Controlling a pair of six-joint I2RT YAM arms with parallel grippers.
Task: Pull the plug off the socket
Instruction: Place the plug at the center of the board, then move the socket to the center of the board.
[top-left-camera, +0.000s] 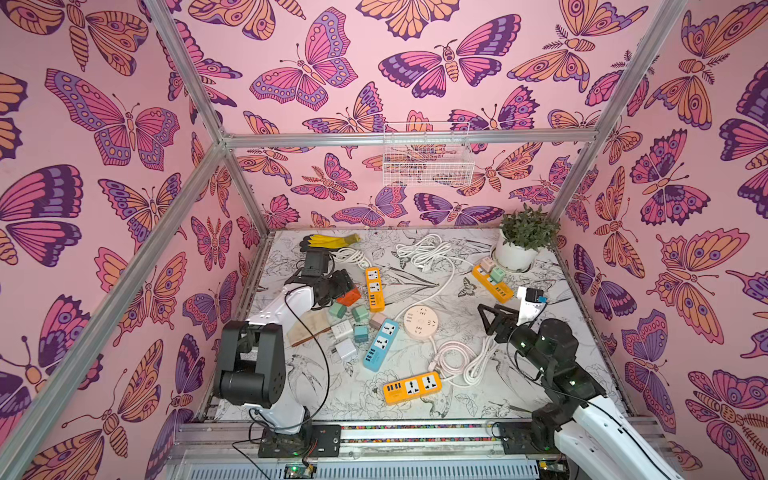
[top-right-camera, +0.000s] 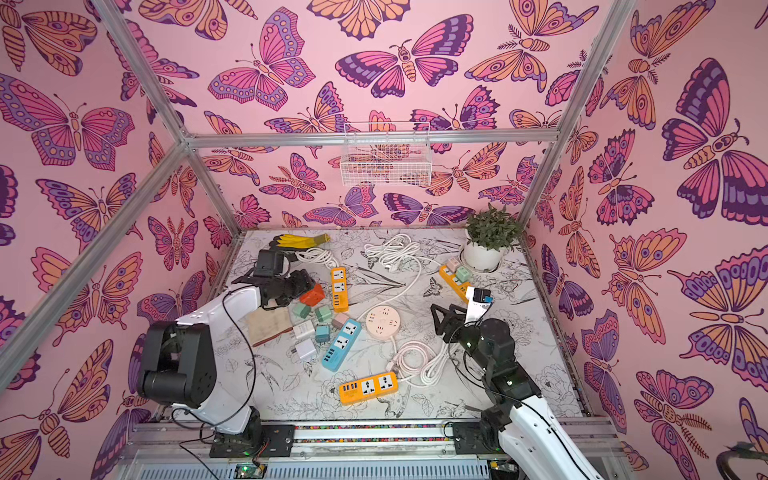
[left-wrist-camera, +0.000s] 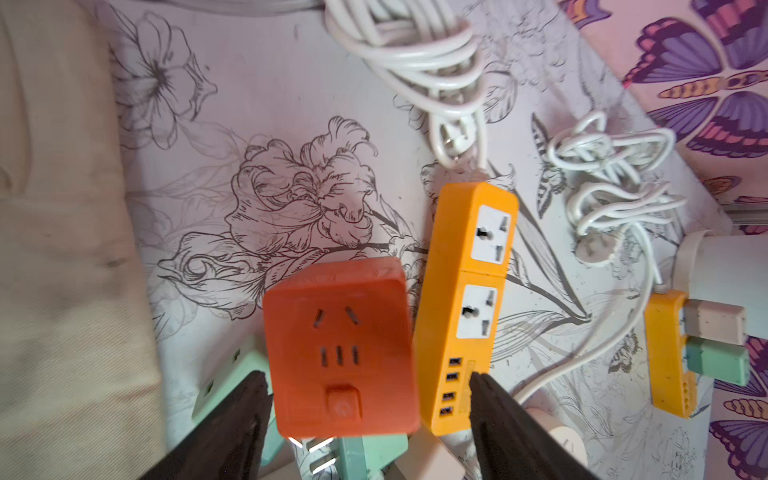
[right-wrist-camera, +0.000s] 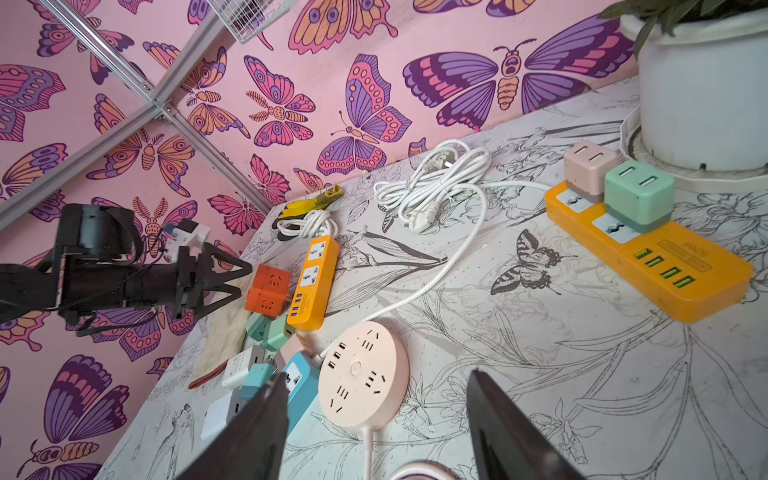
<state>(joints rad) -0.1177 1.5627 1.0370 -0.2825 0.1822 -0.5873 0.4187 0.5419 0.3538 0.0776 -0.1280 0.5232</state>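
At the back right lies an orange power strip (top-left-camera: 500, 293) (right-wrist-camera: 665, 266) with a pink cube plug (top-left-camera: 487, 263) (right-wrist-camera: 590, 166) and a green cube plug (top-left-camera: 497, 274) (right-wrist-camera: 638, 195) seated in its sockets. My right gripper (top-left-camera: 484, 320) (right-wrist-camera: 376, 386) hovers open in front of that strip, to the right of a round pink socket (right-wrist-camera: 361, 378), and holds nothing. My left gripper (top-left-camera: 347, 289) (left-wrist-camera: 368, 386) stands open at the left. An orange cube plug (left-wrist-camera: 340, 345) (top-left-camera: 348, 296) sits between its fingers with a gap on one side, socket holes showing, over a pile of loose plugs (top-left-camera: 347, 328).
A second orange strip (top-left-camera: 375, 289) lies beside the left gripper. A blue strip (top-left-camera: 381, 344) and a third orange strip (top-left-camera: 412, 387) lie nearer the front. Coiled white cords (top-left-camera: 424, 249), a potted plant (top-left-camera: 515, 253), yellow gloves (top-left-camera: 332, 240) and a beige cloth (top-left-camera: 309, 328) also crowd the table.
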